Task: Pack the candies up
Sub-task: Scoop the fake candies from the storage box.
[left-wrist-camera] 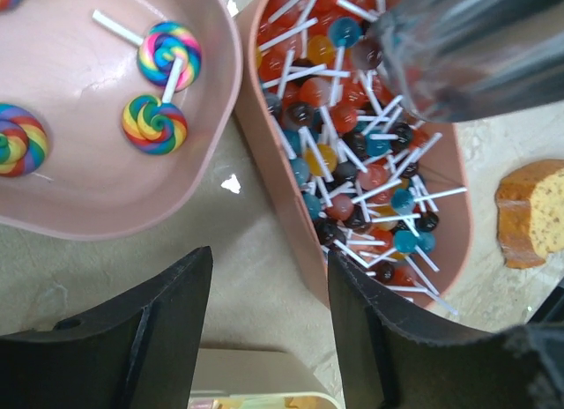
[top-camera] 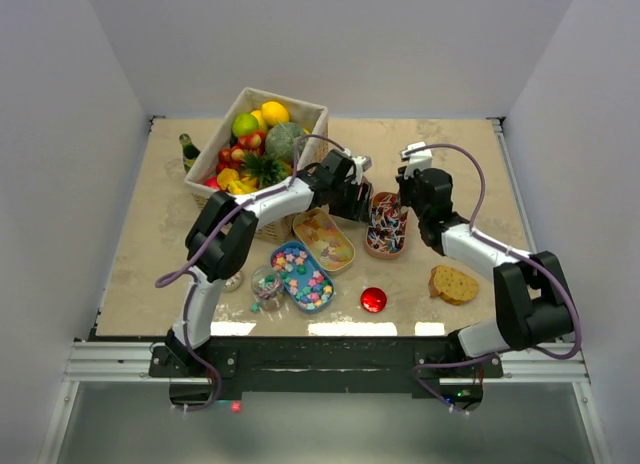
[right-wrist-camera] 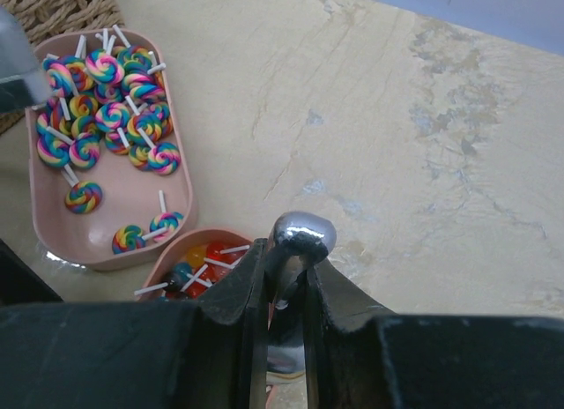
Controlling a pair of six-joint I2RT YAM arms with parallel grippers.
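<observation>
Candies lie in four trays. Round lollipops [left-wrist-camera: 352,136] fill a pink tray [left-wrist-camera: 291,224], which also shows in the top view [top-camera: 386,246]. Rainbow swirl lollipops [right-wrist-camera: 97,109] lie in a second pink tray [right-wrist-camera: 181,215]. Pastel pieces [top-camera: 303,274] fill a blue tray. My left gripper [left-wrist-camera: 269,268] hangs open over the bare table between the two pink trays, with nothing between its fingers. My right gripper [right-wrist-camera: 289,255] is shut on the handle of a metal spoon [right-wrist-camera: 302,233] above the round-lollipop tray. The spoon's shiny blurred end [left-wrist-camera: 476,48] hovers over those lollipops.
A wicker basket [top-camera: 305,109] of toy fruit stands at the back left, with a green bottle [top-camera: 187,149] beside it. A small glass jar [top-camera: 265,282] sits left of the blue tray. A red round thing [top-camera: 373,300] and a bread slice [top-camera: 454,284] lie near the front.
</observation>
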